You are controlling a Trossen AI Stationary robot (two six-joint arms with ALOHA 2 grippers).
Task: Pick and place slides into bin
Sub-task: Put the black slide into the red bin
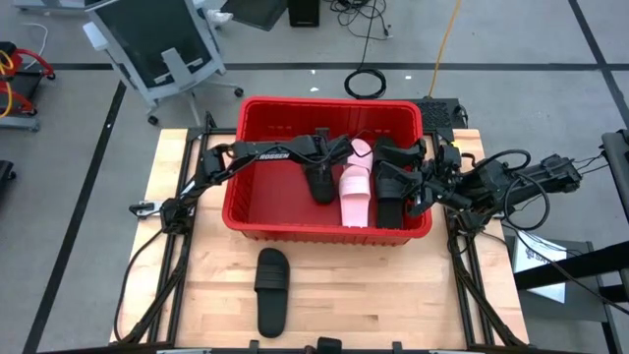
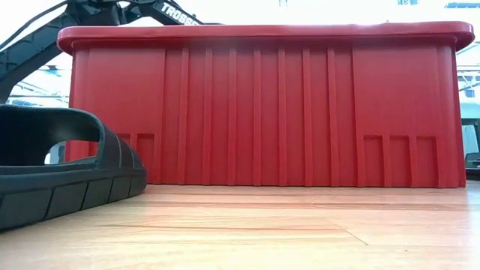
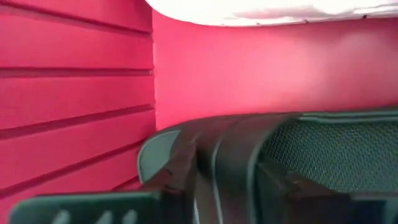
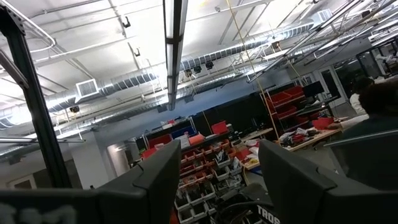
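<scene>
The red bin (image 1: pixel 329 221) stands mid-table and fills the low view (image 2: pixel 262 105). Inside it lie a pale pink slide (image 1: pixel 356 189) and black slides (image 1: pixel 395 187) toward its right wall. My left gripper (image 1: pixel 327 157) reaches into the bin from the left and is closing on another black slide (image 1: pixel 320 184). That slide sits close up in the left wrist view (image 3: pixel 261 168). One black slide (image 1: pixel 272 290) lies on its sole on the table in front of the bin (image 2: pixel 52 180). My right gripper (image 4: pixel 217 186) is open and empty at the bin's right rim, tipped up toward the ceiling. My left gripper is closing on the black slide's strap. The fingers come down into the bin from the left, slanting. The place of contact lies at the wrist picture's lower edge, so the kind of hold cannot be told yet. The slide lies below the fingers inside the bin, beside the pink slide.
The bin's inner walls (image 3: pixel 74 81) are close around my left gripper. Bare wood tabletop (image 1: pixel 393 295) lies in front of the bin. Cables run along both table sides, and an office chair (image 1: pixel 162 44) stands beyond the far left corner.
</scene>
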